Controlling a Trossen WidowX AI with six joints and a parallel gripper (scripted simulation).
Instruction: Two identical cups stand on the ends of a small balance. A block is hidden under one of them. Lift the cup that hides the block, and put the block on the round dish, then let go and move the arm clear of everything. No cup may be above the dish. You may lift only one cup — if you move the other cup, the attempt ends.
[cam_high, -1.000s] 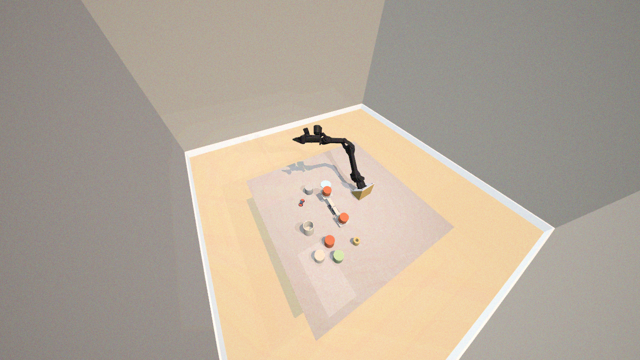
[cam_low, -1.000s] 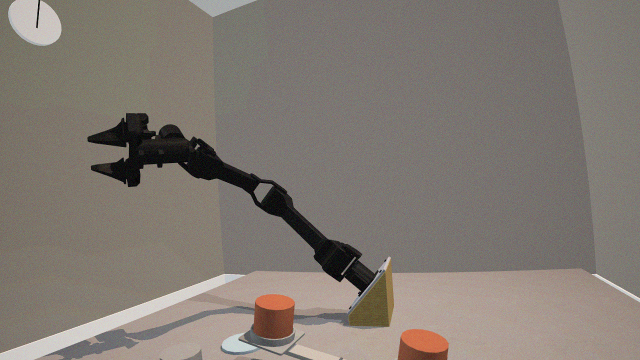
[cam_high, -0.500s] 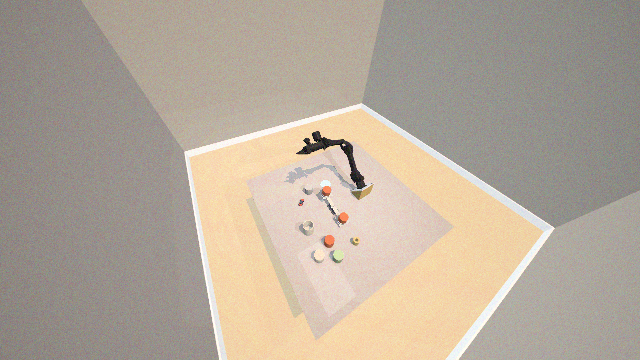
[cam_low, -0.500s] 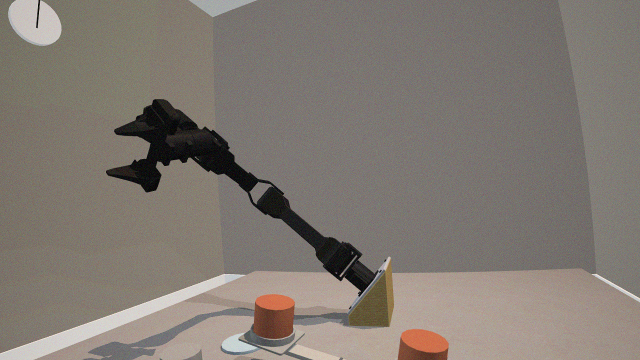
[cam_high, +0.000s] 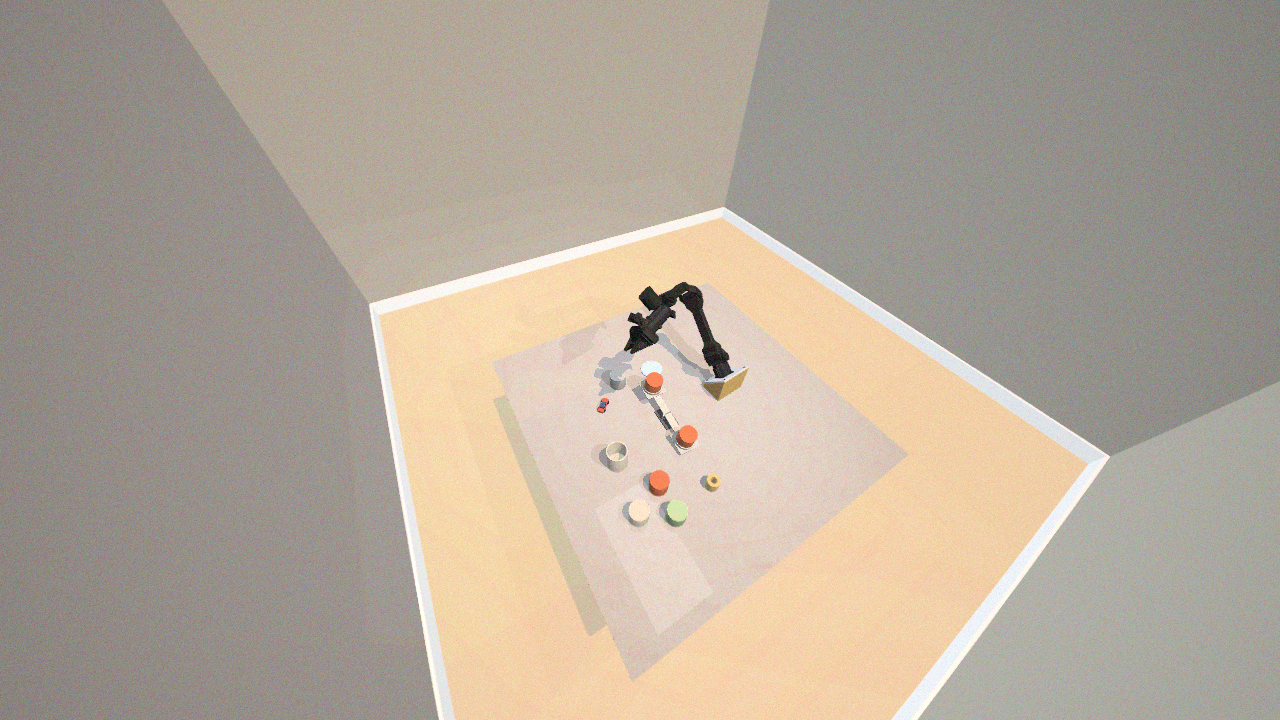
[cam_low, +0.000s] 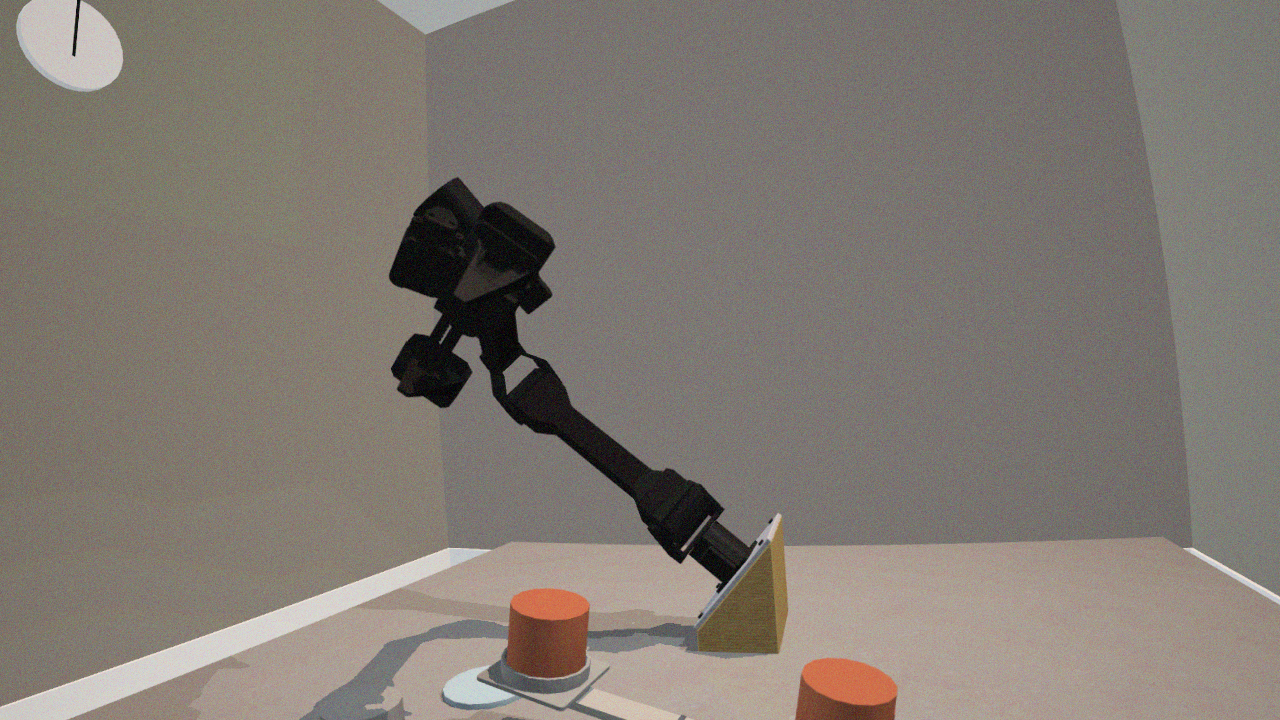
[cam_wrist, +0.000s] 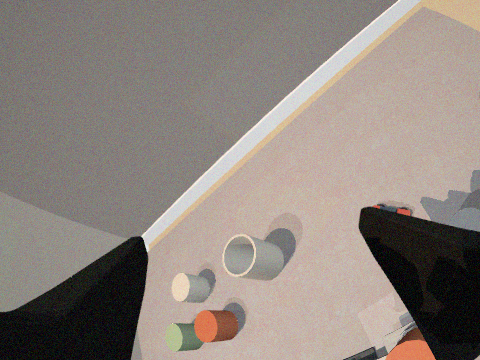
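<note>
Two identical orange cups stand on the ends of the small balance (cam_high: 664, 411). One cup (cam_high: 654, 382) (cam_low: 548, 631) is beside the pale round dish (cam_high: 651, 368) (cam_low: 472, 688); the other cup (cam_high: 687, 436) (cam_low: 846, 689) is at the far end. An orange cup (cam_wrist: 410, 352) shows partly at the bottom right of the wrist view. No block is visible. Which end of the balance is lower I cannot tell. My gripper (cam_wrist: 258, 235) is open and empty, raised high above the table and pointing down at a slant. The dish has nothing on it.
A grey cylinder (cam_high: 617, 380) stands near the dish, with a small red car (cam_high: 603, 405) (cam_wrist: 404, 212) close by. A hollow grey container (cam_high: 616, 456) (cam_wrist: 267, 257), a red cylinder (cam_high: 658, 482) (cam_wrist: 220, 326), a green one (cam_high: 676, 512) (cam_wrist: 185, 337), a cream one (cam_high: 638, 513) (cam_wrist: 192, 288) and a yellow ring (cam_high: 713, 488) stand farther off.
</note>
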